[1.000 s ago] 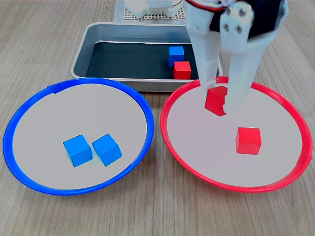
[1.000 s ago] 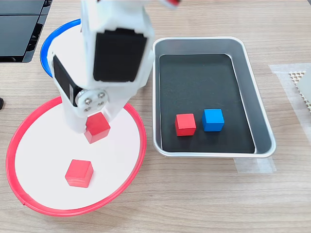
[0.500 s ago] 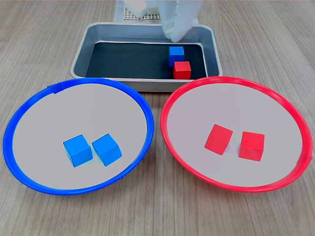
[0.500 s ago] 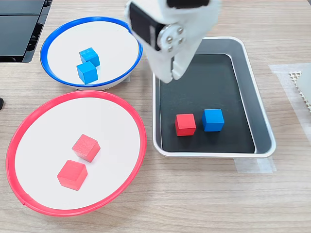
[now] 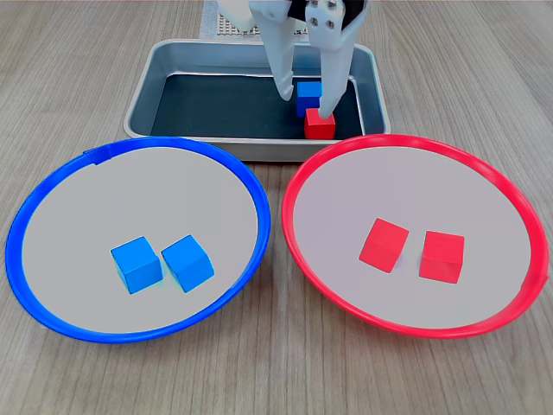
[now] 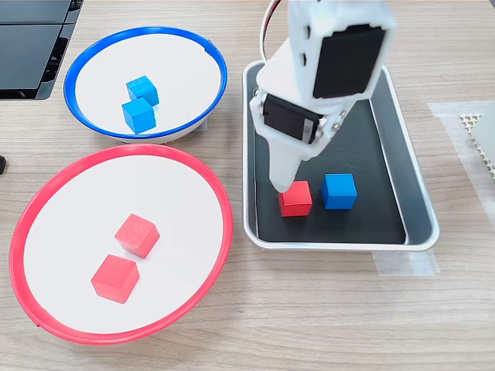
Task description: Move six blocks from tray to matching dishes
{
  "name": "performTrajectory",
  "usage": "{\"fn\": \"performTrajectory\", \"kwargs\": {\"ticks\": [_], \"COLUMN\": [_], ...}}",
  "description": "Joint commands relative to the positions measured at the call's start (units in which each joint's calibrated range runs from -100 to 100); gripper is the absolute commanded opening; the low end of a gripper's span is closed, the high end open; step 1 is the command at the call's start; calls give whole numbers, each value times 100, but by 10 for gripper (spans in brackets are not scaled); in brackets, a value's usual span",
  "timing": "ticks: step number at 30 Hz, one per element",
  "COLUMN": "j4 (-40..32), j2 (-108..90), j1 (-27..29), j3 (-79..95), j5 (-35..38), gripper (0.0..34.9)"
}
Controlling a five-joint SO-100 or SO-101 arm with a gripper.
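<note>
gripper (image 5: 302, 102) spread, hanging above the tray (image 5: 143, 95), fingertips either side of the blue block (image 5: 308, 90), one tip at the red block (image 5: 320, 124) | both blocks near the tray's right end in the first exterior view | blue dish (image 5: 26, 216): two blue blocks | red dish (image 5: 518, 216): two red blocks

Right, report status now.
Gripper open above silver metal tray. One red cube, one blue cube left inside. Nothing blocking.
</note>
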Motion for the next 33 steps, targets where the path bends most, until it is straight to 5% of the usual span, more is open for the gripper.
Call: {"fn": "performTrajectory", "kwargs": {"ticks": [1,7,9,10,12,33], "j4": [-225,-208,-175,-175,-200,-737], "j2": [-226,-226,-226,-217,-192,311], "j1": [-83,-45,-36,-27,-27,-535], "j3": [30,285,322,358,376,513], "j5": [-479,-1040,-1187,-1265,-1353,-2090], "gripper": [90,122,155,200,218,169]}}
